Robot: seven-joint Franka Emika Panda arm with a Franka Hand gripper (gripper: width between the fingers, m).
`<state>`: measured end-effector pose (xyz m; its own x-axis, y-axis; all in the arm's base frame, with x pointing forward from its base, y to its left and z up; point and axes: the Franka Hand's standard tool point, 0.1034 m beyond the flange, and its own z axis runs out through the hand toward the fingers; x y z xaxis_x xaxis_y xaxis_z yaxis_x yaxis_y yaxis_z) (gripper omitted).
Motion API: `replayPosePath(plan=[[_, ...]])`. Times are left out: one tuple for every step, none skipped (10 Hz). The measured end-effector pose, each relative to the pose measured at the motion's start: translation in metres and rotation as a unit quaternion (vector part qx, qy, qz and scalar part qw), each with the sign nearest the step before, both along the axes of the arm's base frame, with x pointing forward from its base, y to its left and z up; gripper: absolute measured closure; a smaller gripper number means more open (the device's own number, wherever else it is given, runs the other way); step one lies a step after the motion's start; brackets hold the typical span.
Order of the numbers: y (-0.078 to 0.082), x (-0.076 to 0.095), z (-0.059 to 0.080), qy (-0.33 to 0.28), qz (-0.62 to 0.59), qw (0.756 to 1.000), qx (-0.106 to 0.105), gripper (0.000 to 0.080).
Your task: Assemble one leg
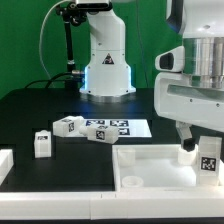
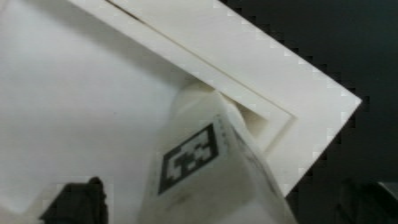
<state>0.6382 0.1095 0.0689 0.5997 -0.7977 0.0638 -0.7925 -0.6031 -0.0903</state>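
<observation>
Gripper (image 1: 203, 152) low over panel (image 1: 150, 165) at counter's front edge, exterior view's right; fingers open around leg (image 1: 209, 163), tag facing camera. Leg (image 2: 210, 160) upright at panel corner (image 2: 267, 95). Spare legs (image 1: 43, 144) near marker board (image 1: 118, 128), mid-counter.

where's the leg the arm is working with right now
In the exterior view's right, the leg stands by the end effector at the near right corner of the white panel.
</observation>
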Motion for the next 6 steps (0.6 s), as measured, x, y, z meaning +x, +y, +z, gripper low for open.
replayPosePath(plan=[[-0.0012, 0.0001, 0.0000, 0.000, 0.038, 0.999, -0.007, 0.0150], [-0.0011, 0.0002, 0.0003, 0.002, 0.073, 0.997, -0.014, 0.0150], [0.0008, 0.0014, 0.0023, 0.007, 0.112, 0.993, -0.027, 0.0150], [0.0000, 0.0015, 0.0021, 0.006, 0.082, 0.996, -0.023, 0.0236], [-0.0006, 0.0016, 0.0021, 0.006, 0.081, 0.996, -0.023, 0.0373], [-0.0003, 0.0016, 0.0020, 0.006, 0.069, 0.997, -0.021, 0.0373]])
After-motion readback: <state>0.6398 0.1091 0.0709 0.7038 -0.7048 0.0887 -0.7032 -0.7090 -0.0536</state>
